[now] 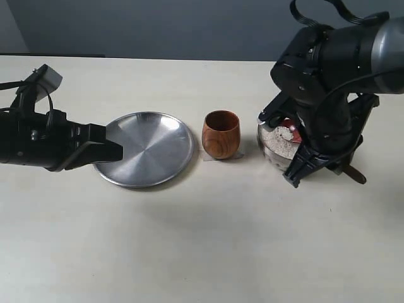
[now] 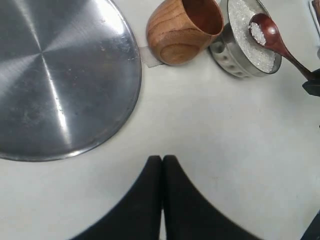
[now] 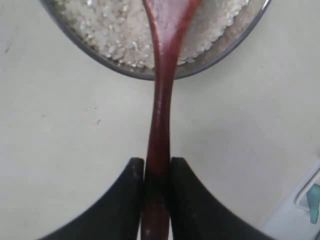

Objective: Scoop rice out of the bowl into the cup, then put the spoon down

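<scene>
Tabletop [image 1: 202, 252] of pale cream carries three vessels in the exterior view. The wooden cup [image 1: 221, 134] stands upright in the middle, a flat steel plate [image 1: 151, 148] lies just to its left, and the faceted steel bowl [image 1: 273, 153] sits just to its right, holding white rice [image 1: 278, 140]. The right arm [image 1: 334, 76] hangs over the far side of the bowl from the cup, hiding part of it. The dark end of the spoon [image 1: 355, 174] pokes out beyond that arm, away from the cup. The left fingers [image 1: 104, 150] reach over the plate's edge on the side away from the cup.

The left wrist view shows the left fingers pressed together with only a thin seam between them, holding nothing. Beyond them lie the plate, the cup and the bowl. The spoon's small oval scoop is over the rice, on the side of the bowl away from the cup, with a few grains in it.

In the right wrist view the right fingers [image 3: 131, 195] clamp the spoon's thin handle from both sides, and the handle runs forward across the bowl's rim to the rice.
</scene>
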Robot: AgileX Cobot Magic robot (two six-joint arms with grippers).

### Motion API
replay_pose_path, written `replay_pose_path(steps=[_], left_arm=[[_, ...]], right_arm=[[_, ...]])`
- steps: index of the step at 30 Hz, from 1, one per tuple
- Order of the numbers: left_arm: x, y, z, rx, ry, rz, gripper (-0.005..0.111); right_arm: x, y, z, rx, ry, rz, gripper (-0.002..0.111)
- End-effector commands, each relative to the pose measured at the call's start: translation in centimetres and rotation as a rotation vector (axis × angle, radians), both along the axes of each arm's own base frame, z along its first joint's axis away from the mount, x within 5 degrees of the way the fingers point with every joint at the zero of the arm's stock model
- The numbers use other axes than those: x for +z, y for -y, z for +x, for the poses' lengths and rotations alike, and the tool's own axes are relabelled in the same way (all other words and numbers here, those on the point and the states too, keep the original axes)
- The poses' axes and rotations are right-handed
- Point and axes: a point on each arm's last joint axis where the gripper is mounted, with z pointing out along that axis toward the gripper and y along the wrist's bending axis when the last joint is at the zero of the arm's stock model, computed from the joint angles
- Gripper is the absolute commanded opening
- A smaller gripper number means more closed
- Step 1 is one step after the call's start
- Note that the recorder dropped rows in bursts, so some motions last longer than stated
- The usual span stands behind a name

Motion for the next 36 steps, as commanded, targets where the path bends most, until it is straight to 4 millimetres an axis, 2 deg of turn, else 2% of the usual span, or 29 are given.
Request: replay_pose_path(steps=[1,10,17,25,33,36], left_arm=[[0.2,0.2,0.0,-0.010,0.005,-0.009,0.000],[0.2,0.2,0.0,-0.011,0.005,-0.008,0.000],[0.1,0.2,0.0,-0.015,0.005,-0.004,0.000],[0.2,0.2,0.0,-0.018,0.004,-0.007,0.000],[0.2,0.2,0.0,-0.018,0.004,-0.007,0.000],[0.2,0.2,0.0,-0.015,0.004,-0.010,0.000]], right_arm=[[0.9,0.4,0.3,-0.009,0.036,0.033,-0.001],[2.4,2.5,0.8,-0.127,0.071,0.161,-0.001],[2.4,1.6,0.9,-0.141,0.094,0.298,-0.001],[2.6,1.2,1.2,-0.138,0.114,0.332,-0.001],[5.2,0.4,2.6,-0.143,0.180,0.383,-0.001],[5.6,0.3,2.7,-0.142,0.186,0.385,-0.001]])
